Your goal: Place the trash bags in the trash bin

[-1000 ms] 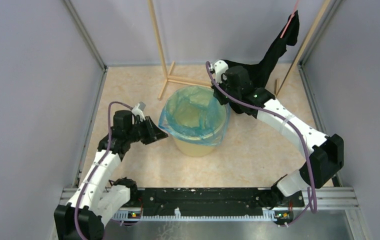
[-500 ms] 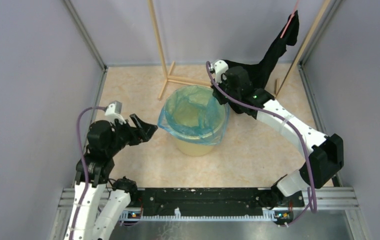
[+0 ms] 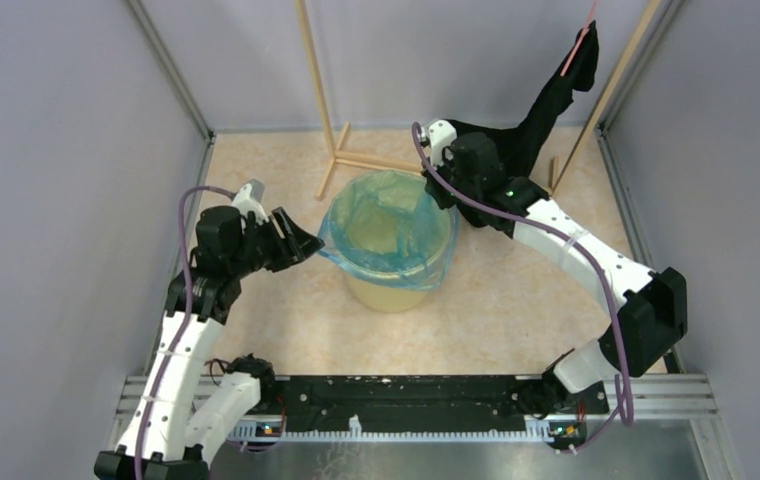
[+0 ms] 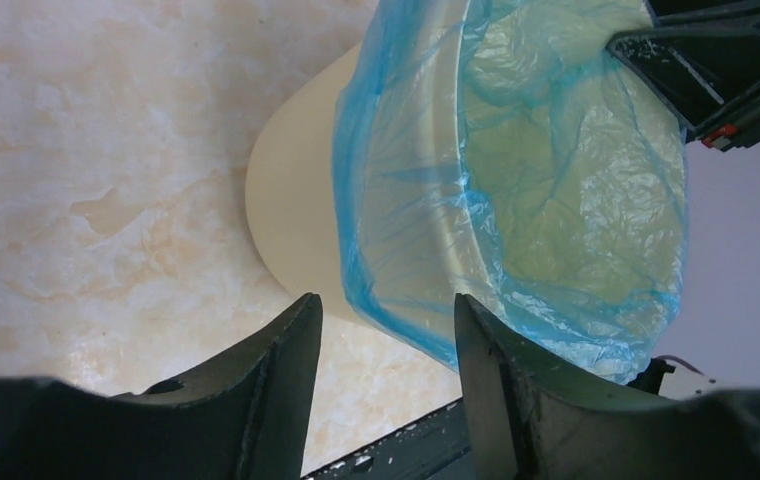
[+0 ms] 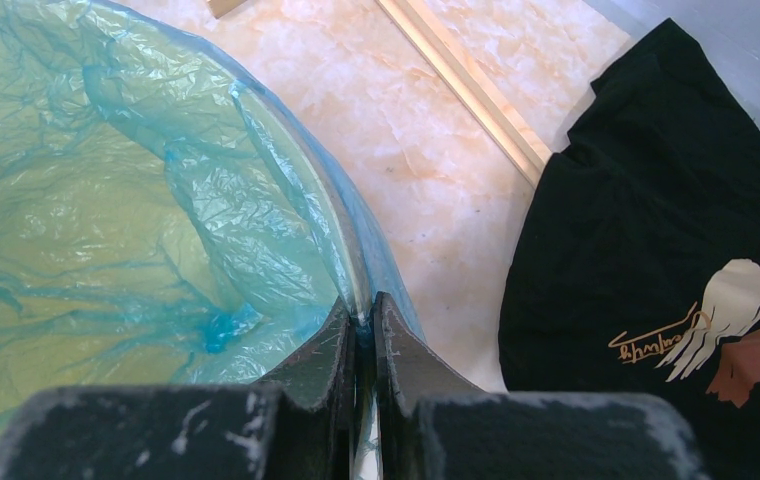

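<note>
The yellow-tan trash bin [image 3: 391,293] stands mid-floor. The light-blue trash bag [image 3: 386,225] lines it, with its mouth folded over the rim. My left gripper [image 3: 306,245] is open and empty just left of the bin. In the left wrist view [image 4: 386,305] its jaws stand apart by the draped bag edge [image 4: 516,170] and the bin wall [image 4: 291,200]. My right gripper [image 3: 443,195] is at the far right rim. In the right wrist view [image 5: 364,305] it is shut on the bag film [image 5: 106,200] and the bin rim.
A black garment [image 3: 546,110] hangs from a wooden rack [image 3: 331,130] at the back right and lies on the floor beside the bin; it also shows in the right wrist view [image 5: 656,250]. Grey walls enclose the floor on three sides.
My left arm rose beside the bin's left rim with its jaws open. The right arm, bin and bag have not moved.
</note>
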`<action>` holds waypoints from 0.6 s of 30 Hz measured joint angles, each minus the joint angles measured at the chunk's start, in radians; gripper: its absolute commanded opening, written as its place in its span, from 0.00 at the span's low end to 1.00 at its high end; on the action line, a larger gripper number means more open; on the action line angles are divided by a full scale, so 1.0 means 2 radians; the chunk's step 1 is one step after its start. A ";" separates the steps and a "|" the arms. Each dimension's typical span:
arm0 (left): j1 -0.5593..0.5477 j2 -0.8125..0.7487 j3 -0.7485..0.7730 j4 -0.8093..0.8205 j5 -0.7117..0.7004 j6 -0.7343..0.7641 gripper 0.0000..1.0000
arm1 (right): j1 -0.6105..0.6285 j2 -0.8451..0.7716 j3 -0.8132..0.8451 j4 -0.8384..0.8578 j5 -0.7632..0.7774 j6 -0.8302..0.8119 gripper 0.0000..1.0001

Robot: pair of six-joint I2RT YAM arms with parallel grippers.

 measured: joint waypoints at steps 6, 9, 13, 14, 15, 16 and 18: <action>0.000 -0.017 -0.047 0.020 0.032 -0.001 0.66 | 0.000 0.000 0.000 0.000 -0.001 0.000 0.00; 0.000 -0.023 -0.085 0.033 0.057 -0.008 0.74 | 0.000 0.000 0.000 0.000 -0.001 0.000 0.00; 0.000 -0.022 -0.125 0.069 0.089 -0.022 0.95 | 0.000 0.000 0.000 0.000 -0.002 0.000 0.00; 0.000 -0.022 -0.136 0.085 0.097 -0.026 0.96 | 0.000 0.000 0.000 0.000 -0.002 0.000 0.00; 0.000 -0.020 -0.149 0.105 0.107 -0.029 0.96 | 0.000 0.000 0.000 0.000 -0.002 0.000 0.00; 0.000 -0.018 -0.155 0.113 0.113 -0.031 0.95 | 0.000 0.000 0.000 0.000 -0.002 0.000 0.00; 0.000 -0.006 -0.170 0.133 0.126 -0.031 0.89 | 0.000 0.000 0.000 0.000 -0.001 0.000 0.00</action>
